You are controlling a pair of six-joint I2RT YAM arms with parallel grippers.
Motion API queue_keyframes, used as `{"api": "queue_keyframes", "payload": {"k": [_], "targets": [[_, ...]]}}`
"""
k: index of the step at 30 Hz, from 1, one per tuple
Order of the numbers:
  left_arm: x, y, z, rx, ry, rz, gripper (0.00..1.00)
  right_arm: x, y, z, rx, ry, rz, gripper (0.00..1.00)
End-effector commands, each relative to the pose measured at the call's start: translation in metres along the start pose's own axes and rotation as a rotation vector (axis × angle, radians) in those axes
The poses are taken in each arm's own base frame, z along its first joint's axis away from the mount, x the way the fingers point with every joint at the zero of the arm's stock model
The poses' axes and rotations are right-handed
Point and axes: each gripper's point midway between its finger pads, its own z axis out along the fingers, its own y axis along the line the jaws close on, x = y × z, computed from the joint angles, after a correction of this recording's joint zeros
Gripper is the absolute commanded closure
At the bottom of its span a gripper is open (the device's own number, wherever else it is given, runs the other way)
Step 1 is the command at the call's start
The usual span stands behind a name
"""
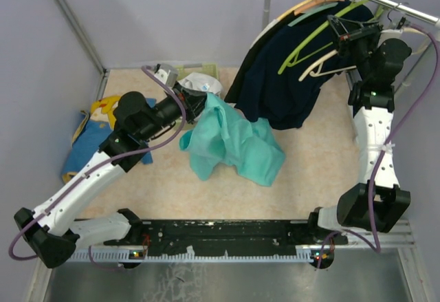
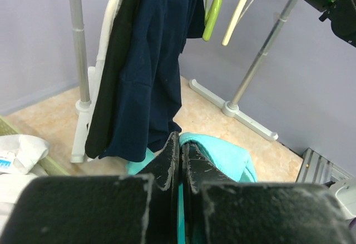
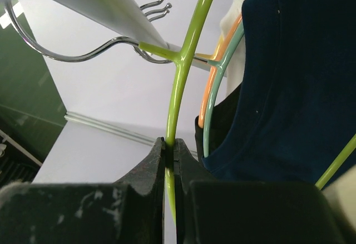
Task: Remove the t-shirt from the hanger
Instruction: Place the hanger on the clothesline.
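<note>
Two pincers were catalogued. The left pincer (image 1: pixel 201 106) was closed on the teal t-shirt (image 1: pixel 234 144) at its 10 o'clock edge, and the shirt hung from that pincer above the desk (image 1: pixel 323 164). The right pincer (image 1: pixel 342 31) was clamped on the green hanger (image 3: pixel 189 38), which was hooked on the rail (image 1: pixel 385 3) at 1 o'clock, beside a navy garment (image 1: pixel 289 89).

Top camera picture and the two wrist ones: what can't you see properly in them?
- Left tool: top view, its wrist and the teal t-shirt cover its tips.
- Teal t-shirt: left wrist view, the tool's black body hides most of it.
- Green hanger: right wrist view, the right tool covers its lower part.
- Navy garment: its cloth hides which hanger carries it.
- Blue and yellow cloths: top view, left arm crosses them.
</note>
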Motion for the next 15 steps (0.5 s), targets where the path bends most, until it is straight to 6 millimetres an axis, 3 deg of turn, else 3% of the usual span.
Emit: {"api": "queue_keyframes", "payload": {"k": [1, 11, 15], "targets": [[-0.046, -0.003, -0.007, -0.02, -0.103, 0.05, 1.0, -0.012, 0.025, -0.001, -0.043, -0.043, -0.035, 0.98], [-0.103, -0.004, -0.005, -0.054, -0.219, 0.097, 1.0, -0.011, 0.007, -0.003, 0.015, -0.052, -0.012, 0.92], [-0.113, -0.005, -0.003, -0.052, -0.244, 0.1, 1.0, -0.009, 0.005, -0.004, 0.023, -0.05, -0.014, 0.89]]}}
